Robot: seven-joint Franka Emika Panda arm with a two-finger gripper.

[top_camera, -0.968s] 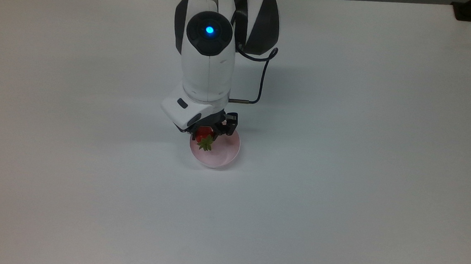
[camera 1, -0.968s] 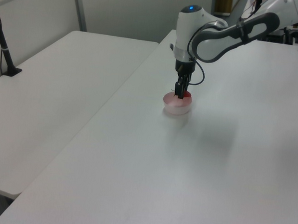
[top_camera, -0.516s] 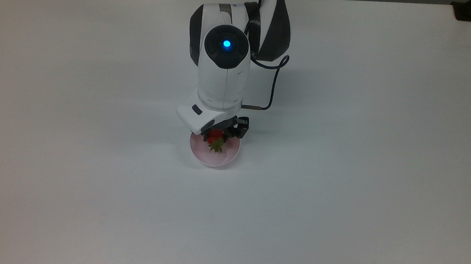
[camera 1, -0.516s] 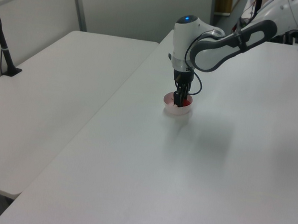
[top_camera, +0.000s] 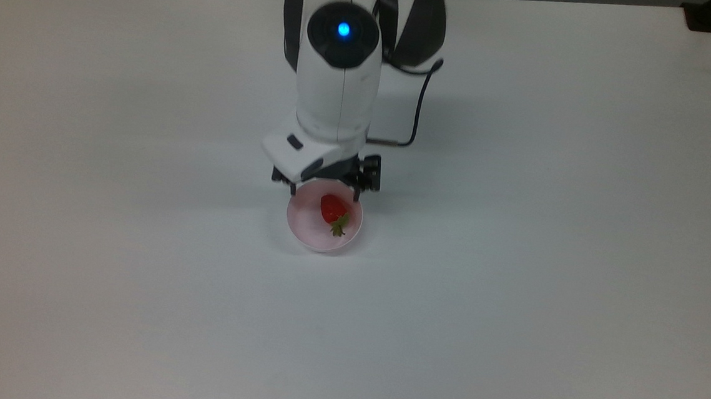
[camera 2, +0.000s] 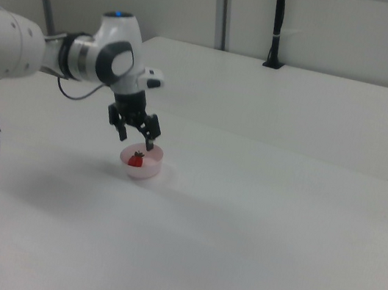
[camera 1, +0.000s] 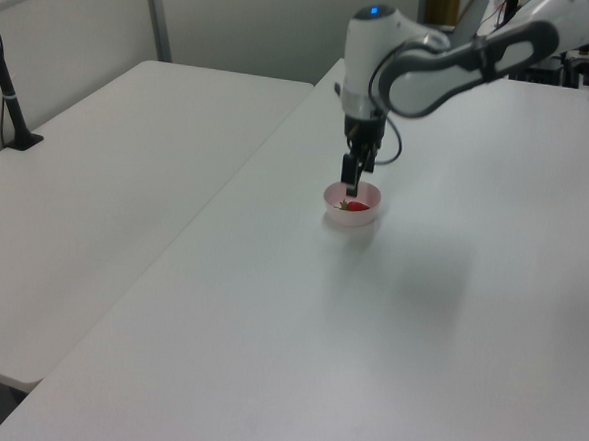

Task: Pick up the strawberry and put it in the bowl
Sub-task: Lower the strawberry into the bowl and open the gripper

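Strawberry in bowl, gripper empty above it.
The strawberry (top_camera: 331,210) lies inside the pink bowl (top_camera: 306,233) on the white table (top_camera: 547,238), leafy cap toward the top view's bottom. Gripper (camera 2: 136,134) hovers just over the rim, fingers spread wide, holding nothing.

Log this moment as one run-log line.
gripper: open, above bowl | strawberry: released, lying in bowl | table: white | task: placement looks done

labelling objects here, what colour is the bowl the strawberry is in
Pale pink, plain and slightly translucent bowl; clearest in the top view.
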